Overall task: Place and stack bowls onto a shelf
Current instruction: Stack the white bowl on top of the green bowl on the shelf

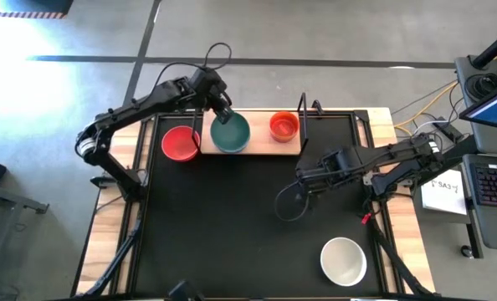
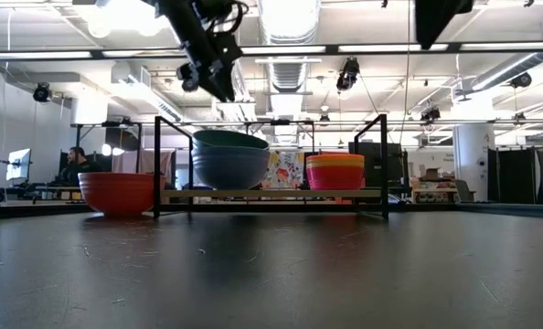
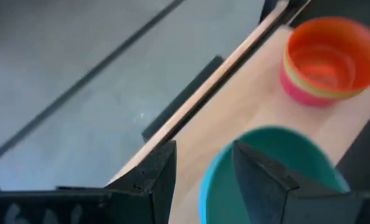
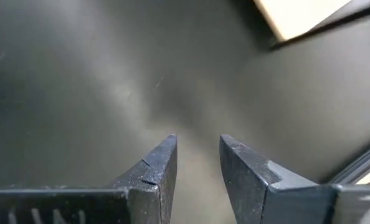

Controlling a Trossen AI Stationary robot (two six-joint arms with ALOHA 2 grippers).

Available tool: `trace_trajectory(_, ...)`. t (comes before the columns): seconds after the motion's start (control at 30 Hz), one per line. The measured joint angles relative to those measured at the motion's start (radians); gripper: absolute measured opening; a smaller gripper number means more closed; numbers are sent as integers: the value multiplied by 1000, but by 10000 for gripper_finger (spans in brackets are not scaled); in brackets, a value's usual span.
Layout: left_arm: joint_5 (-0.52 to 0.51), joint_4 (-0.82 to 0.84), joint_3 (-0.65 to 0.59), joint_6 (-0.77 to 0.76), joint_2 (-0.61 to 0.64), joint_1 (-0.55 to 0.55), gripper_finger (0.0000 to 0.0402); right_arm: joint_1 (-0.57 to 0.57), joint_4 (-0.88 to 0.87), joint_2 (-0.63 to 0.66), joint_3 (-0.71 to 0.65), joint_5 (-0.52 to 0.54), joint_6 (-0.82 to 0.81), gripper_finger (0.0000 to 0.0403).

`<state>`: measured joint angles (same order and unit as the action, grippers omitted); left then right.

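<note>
Our left gripper (image 1: pixel 224 111) hangs over the teal bowl's (image 1: pixel 230 133) far rim, jaws parted a little and holding nothing. That bowl sits nested in a blue-grey one on the shelf's left half, with the orange stack (image 1: pixel 284 126) at its 3 o'clock and the red bowl (image 1: pixel 180 143) off the board at 9. Our right gripper (image 1: pixel 301 186) hovers mid-mat, jaws slightly apart, empty. The white bowl (image 1: pixel 343 260) lies at 5 o'clock.

We see a teal bowl (image 1: pixel 230 134) nested on a blue-grey bowl (image 2: pixel 229 169), and a stack (image 1: pixel 284 126) banded orange, yellow and magenta, on the light wooden shelf (image 1: pixel 261 145). A red bowl (image 1: pixel 180 144) and a white bowl (image 1: pixel 343 260) lie on the black mat (image 1: pixel 232 226). Both arms are dark.
</note>
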<state>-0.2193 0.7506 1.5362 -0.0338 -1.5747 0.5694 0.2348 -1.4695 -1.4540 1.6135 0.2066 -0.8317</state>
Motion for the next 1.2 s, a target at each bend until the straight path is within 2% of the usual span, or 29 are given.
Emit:
trace_trajectory(0.13,4,-2,39,5,10,-50,139,59,-40,0,-18,-68,-123,109)
trace_trajectory(0.3,108,-33,41,29,43,-172,140,191,-69,0,-73,-138,-240,109)
trace_trajectory(0.47,104,-77,40,41,62,-330,140,334,-36,-3,-139,-184,-299,109)
trace_trajectory(0.63,46,-134,40,44,69,-480,140,433,83,-3,-233,-212,-348,109)
trace_trajectory(0.8,-22,-165,39,32,68,-589,140,487,225,-3,-341,-315,-336,109)
trace_trajectory(1.03,-107,-183,39,5,68,-688,140,543,251,-3,-446,-311,-236,109)
trace_trajectory(1.2,-115,-182,39,-16,68,-715,140,550,259,-2,-534,-311,-178,109)
